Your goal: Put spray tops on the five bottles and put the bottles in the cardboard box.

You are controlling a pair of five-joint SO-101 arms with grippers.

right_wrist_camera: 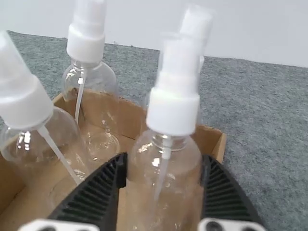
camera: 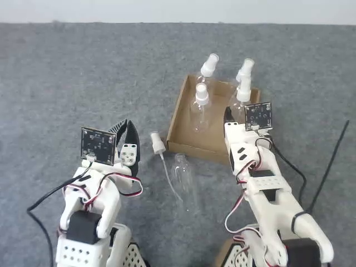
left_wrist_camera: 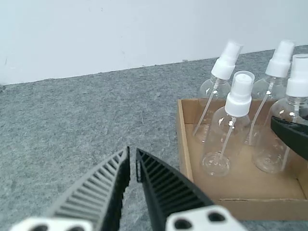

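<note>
Below, grey felt (camera: pixel 83 72) bears the cardboard box (camera: pixel 194 151), white wall (left_wrist_camera: pixel 96 33) behind

Four bottles (camera: pixel 201 105) upright in the cardboard box (camera: pixel 177 119), fifth bottle (camera: pixel 185 178) lying just in front, spray top (camera: pixel 157 143) just left.

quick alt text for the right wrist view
The right gripper has a clear bottle with a white spray top between its opening fingers, inside the cardboard box. Three other capped bottles stand beside and behind it; grey carpet lies beyond.
</note>
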